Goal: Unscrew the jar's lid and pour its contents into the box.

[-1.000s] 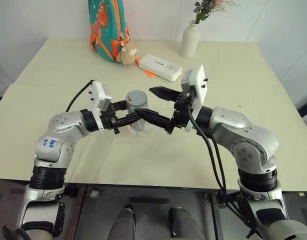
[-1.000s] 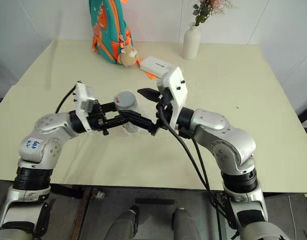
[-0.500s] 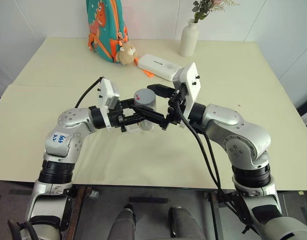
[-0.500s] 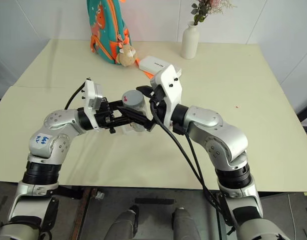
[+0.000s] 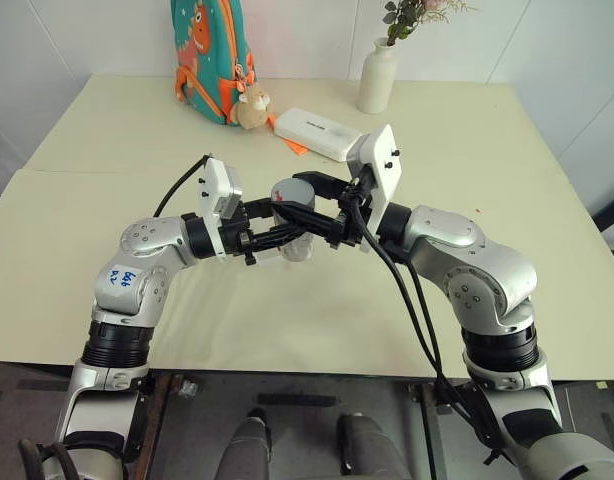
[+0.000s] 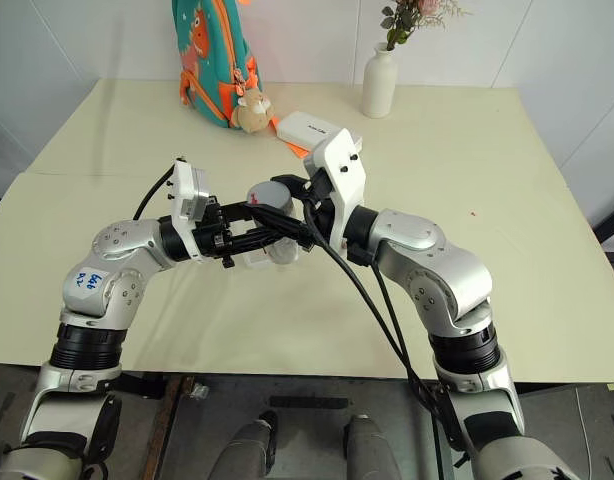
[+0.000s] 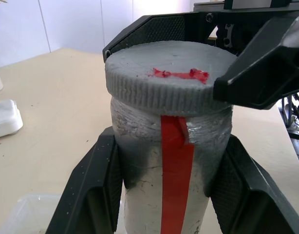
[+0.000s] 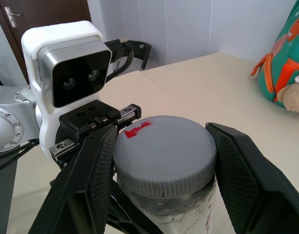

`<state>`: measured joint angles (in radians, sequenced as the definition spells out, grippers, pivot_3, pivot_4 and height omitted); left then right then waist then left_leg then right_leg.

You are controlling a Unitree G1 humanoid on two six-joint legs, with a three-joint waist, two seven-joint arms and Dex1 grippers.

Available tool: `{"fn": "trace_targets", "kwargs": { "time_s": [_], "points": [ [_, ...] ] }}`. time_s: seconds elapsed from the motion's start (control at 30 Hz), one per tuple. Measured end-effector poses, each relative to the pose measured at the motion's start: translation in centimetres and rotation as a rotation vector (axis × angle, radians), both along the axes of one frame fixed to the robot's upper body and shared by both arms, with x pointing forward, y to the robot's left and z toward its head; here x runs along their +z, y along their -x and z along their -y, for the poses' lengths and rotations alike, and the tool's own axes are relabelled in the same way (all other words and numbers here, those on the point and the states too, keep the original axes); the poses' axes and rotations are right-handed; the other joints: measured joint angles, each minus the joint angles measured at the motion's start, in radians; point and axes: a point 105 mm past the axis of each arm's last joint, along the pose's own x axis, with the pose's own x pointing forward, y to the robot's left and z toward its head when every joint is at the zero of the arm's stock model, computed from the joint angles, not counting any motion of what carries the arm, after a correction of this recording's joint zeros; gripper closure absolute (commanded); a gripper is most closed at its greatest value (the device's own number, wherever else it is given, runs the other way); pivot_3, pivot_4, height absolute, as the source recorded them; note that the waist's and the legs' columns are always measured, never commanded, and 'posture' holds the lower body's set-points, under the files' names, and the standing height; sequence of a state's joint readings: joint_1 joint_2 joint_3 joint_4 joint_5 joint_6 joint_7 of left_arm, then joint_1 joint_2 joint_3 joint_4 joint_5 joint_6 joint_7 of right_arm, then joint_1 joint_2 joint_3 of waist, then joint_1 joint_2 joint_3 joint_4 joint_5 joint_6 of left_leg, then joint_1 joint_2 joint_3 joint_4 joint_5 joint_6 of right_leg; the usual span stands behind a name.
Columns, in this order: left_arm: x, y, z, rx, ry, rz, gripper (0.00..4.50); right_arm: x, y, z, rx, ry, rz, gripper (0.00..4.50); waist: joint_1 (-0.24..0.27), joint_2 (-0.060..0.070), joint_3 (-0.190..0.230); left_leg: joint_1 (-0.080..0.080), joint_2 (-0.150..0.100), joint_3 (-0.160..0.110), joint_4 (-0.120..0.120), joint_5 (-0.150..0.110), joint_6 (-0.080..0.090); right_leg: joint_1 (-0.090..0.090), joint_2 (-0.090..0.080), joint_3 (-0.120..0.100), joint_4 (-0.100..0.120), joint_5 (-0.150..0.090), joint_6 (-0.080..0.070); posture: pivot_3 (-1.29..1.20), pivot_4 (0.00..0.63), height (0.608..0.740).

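The left claw (image 7: 164, 195) held the jar (image 7: 165, 165) by its body, upright above the tabletop (image 5: 317, 300). The right claw (image 8: 161, 165) was clamped on the lid (image 8: 164, 153), one finger either side of its ribbed rim. The box (image 7: 23, 217) lay below the left claw.

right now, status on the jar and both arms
Left gripper shut on jar. Right gripper shut on lid, still screwed on. Nothing in the way.
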<state>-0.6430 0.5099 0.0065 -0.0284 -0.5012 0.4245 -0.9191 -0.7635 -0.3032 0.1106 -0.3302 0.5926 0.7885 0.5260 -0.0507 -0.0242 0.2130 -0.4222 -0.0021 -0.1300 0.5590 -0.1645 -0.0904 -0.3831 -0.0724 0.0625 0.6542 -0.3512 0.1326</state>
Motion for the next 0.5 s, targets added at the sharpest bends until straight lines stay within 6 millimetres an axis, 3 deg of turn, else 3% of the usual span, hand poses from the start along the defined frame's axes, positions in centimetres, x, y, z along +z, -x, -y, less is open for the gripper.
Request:
{"fn": "trace_targets", "kwargs": {
  "time_s": [0.23,0.4,0.5],
  "points": [
    [0.0,0.6,0.1,-0.064,-0.013,-0.002,2.5,0.1,0.5,0.3,0.087,0.046,0.018,1.95,0.0,0.0,0.0,0.0,0.0,0.0,0.0,0.0,0.0,0.0,0.0,0.0,0.0,0.0,0.0,0.0,0.15,0.74],
    [1.6,3.2,1.1,-0.358,-0.074,0.013,2.5,1.6,3.1,1.9,0.412,0.093,0.027,1.95,0.0,0.0,0.001,0.0,0.0,0.001,0.0,0.0,0.0,0.001,0.0,-0.001,-0.002,0.0,0.0,0.0,0.15,0.74],
    [1.7,3.4,1.3,-0.447,-0.115,0.032,2.5,1.9,3.5,2.1,0.515,0.134,0.013,1.95,-0.005,0.0,0.001,0.0,0.0,0.001,0.0,-0.001,0.001,0.001,0.0,0.0,-0.001,0.0,0.0,0.0,0.15,0.74]
  ]
}}
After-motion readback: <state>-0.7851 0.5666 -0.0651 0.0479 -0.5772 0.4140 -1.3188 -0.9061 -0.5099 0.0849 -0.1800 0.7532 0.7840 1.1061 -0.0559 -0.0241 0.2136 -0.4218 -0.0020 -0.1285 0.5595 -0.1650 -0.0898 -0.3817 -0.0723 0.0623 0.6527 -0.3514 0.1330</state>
